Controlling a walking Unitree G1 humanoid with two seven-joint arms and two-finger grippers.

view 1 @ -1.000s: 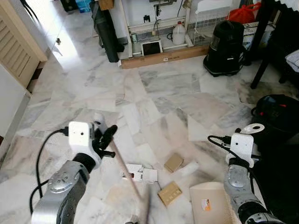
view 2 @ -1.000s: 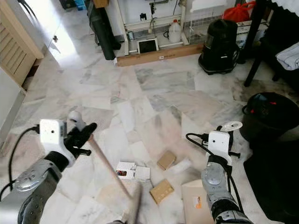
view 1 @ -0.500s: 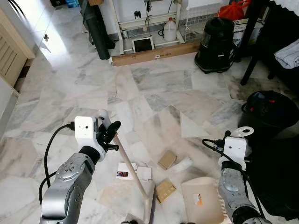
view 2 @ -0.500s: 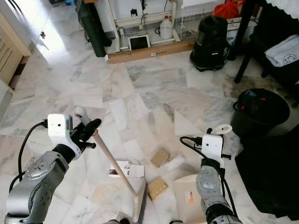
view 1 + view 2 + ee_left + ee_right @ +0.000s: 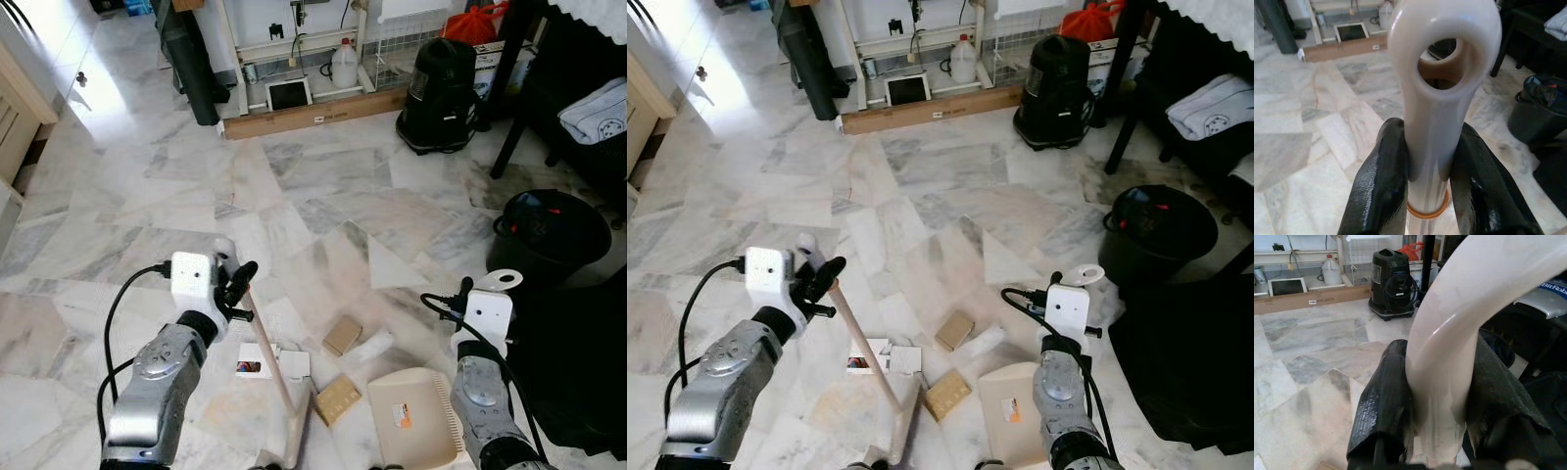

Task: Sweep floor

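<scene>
The left gripper (image 5: pixel 1427 166) is closed tight around the top of the broom (image 5: pixel 269 352). Its two black rubbery fingers (image 5: pixel 1380 191) press on both sides of the smooth cream handle, which ends in a round loop with a hole. An orange ring goes around the handle just below the fingers. The long thin stick slants down to the broom head, which rests on the floor (image 5: pixel 323 186).

The right gripper (image 5: pixel 1437 406) is closed around the curved, shiny cream handle of the dustpan (image 5: pixel 411 416). The dustpan is flat and beige and sits on the floor by the right arm.

Bits of trash lie between the broom and the dustpan: two small brown cardboard boxes (image 5: pixel 341 335), a white paper packet (image 5: pixel 260 360) beside the stick, and a crumpled white scrap.

The floor is shiny marble in grey and tan patches. Farther off stand a black vacuum cleaner (image 5: pixel 436 93), a round black bin (image 5: pixel 554 230), a long flat cardboard box (image 5: pixel 313 113) by the wall and a white jug (image 5: pixel 343 69).
</scene>
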